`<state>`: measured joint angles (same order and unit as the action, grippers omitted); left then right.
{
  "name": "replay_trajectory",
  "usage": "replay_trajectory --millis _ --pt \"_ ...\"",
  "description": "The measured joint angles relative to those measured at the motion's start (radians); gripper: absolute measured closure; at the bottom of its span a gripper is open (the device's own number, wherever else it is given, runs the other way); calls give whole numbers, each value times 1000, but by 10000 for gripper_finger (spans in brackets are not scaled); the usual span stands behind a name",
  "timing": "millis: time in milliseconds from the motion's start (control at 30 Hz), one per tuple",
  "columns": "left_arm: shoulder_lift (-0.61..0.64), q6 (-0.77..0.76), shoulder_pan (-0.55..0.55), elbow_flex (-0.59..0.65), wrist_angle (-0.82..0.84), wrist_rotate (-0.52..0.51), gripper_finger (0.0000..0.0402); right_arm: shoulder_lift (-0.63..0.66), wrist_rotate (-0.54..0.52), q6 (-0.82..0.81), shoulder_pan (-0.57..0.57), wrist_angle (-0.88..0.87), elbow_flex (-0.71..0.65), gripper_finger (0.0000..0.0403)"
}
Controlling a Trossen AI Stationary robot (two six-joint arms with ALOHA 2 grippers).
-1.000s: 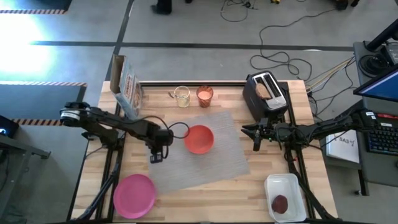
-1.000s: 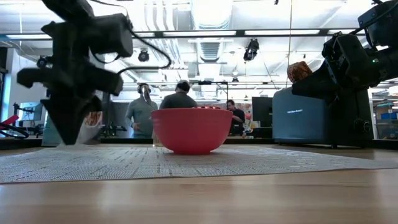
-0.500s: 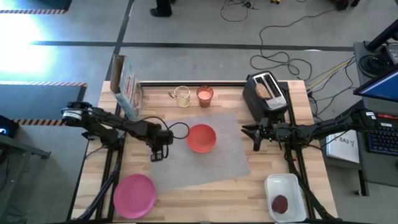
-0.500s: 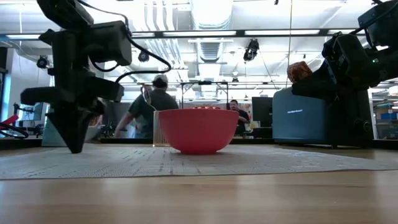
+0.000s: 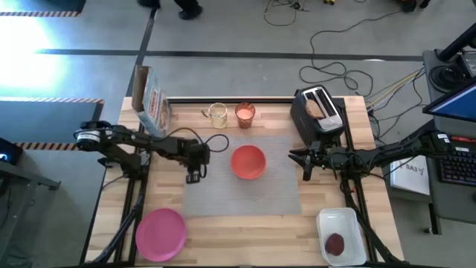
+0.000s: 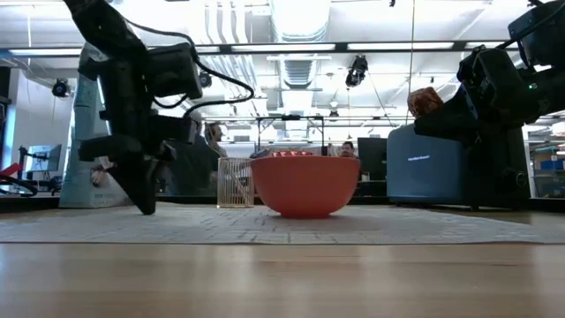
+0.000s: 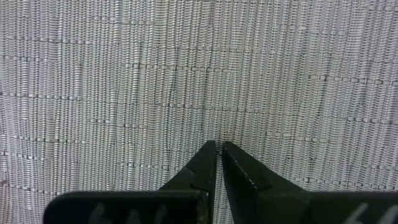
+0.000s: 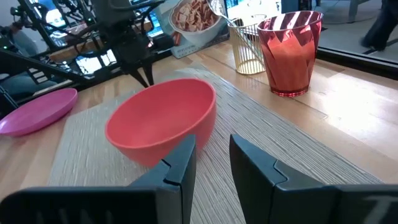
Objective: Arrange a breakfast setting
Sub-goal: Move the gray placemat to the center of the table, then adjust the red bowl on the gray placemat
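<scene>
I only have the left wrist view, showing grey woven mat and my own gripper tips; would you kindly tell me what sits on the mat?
Observer: A red bowl stands on the grey rectangular woven placemat, beside your left gripper.
Operator: Thank you. Is the plate on the mat yet?
Observer: No, the round pink plate lies off it, on the wooden table.
Operator: And where is the right arm?
Observer: The right gripper hovers open at the mat's far side, near the black toaster.

The wooden table (image 5: 305, 246) carries a grey placemat (image 5: 245, 195), pink plate (image 5: 161, 234) and black toaster (image 5: 318, 112).
</scene>
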<state>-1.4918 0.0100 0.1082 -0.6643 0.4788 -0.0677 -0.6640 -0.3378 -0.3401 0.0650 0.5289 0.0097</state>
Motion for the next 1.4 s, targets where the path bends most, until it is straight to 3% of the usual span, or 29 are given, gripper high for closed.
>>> replay_trajectory --millis 567,833,1200,1400 --pt "17 -53 -4 -56 15 42 391 0 0 0 0 0 0 316" --pt "17 -101 -9 -76 15 132 390 0 0 0 0 0 0 316" --pt "19 -126 -46 -77 -30 142 321 0 0 0 0 0 0 316" --pt "21 -131 -67 -77 -88 151 310 0 0 0 0 0 0 316"
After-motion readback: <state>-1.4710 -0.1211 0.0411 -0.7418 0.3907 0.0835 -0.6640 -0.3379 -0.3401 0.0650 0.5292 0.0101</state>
